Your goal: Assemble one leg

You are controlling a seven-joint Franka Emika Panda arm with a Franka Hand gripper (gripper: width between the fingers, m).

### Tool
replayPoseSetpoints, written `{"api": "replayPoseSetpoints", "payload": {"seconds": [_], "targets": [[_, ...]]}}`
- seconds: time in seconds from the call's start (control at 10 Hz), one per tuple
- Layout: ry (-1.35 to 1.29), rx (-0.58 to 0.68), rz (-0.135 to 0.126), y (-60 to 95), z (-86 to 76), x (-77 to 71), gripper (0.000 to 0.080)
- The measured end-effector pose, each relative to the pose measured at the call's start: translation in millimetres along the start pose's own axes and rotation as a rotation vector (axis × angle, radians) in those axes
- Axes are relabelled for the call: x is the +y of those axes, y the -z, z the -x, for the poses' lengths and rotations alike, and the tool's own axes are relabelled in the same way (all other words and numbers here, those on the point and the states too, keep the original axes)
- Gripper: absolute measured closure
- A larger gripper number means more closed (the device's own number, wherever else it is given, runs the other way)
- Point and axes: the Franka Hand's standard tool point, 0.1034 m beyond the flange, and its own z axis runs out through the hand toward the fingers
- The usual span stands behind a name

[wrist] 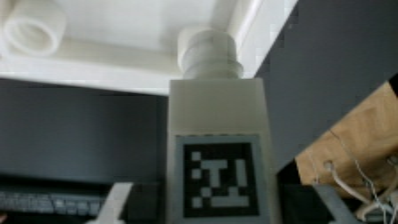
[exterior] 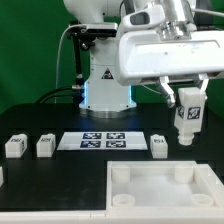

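Clamped on the leg (exterior: 187, 117) with the jaws, pressed against both sides of its upper end, high on the exterior view's right. Held upright in the air, with the black-and-white tag turned toward that camera and the lower end clear of the table (exterior: 60, 185). Hanging above and just behind the far right corner of the tabletop (exterior: 150, 195), near one of its round corner sockets (exterior: 183, 172). Seen lengthwise in the wrist view: the same leg (wrist: 217, 120) with the tag on the near face and a ribbed round tip at the far end, close against the edge of the white tabletop (wrist: 125, 55); touching or apart, impossible to tell. Another round socket (wrist: 32, 38) beside that tip, on the same white slab. To one side of the leg in the wrist view, a brownish surface with thin wires, too blurred to name. Lying loose on the table in the exterior view: a second leg (exterior: 14, 146) and a third leg (exterior: 45, 146) side by side on the exterior view's left, and a fourth leg (exterior: 160, 146) just beside the held one, lower down. Between the third and the fourth, lying flat, the marker board (exterior: 103, 140). Behind the board, the arm's white base (exterior: 105, 85), lit blue at the foot.
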Motion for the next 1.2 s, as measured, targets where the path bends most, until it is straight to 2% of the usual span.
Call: {"api": "replayPoseSetpoints", "payload": {"seconds": [0.1,0.4,0.5,0.7,1.0,1.2], "targets": [[-0.001,-0.065,-0.008,-4.6,11.5,-1.1,0.0508],[-0.001,-0.059,-0.007,-5.1,10.2,-1.2,0.0508],[-0.001,-0.064,-0.015,-13.9,10.2,-3.8,0.0508],[0.012,-0.046,-0.019,-37.8,-15.6,2.5,0.0508],[0.013,-0.039,-0.025,-70.6,-10.5,2.9,0.0507],[0.014,-0.049,-0.028,-80.0,-7.9,3.5,0.0508]]}}
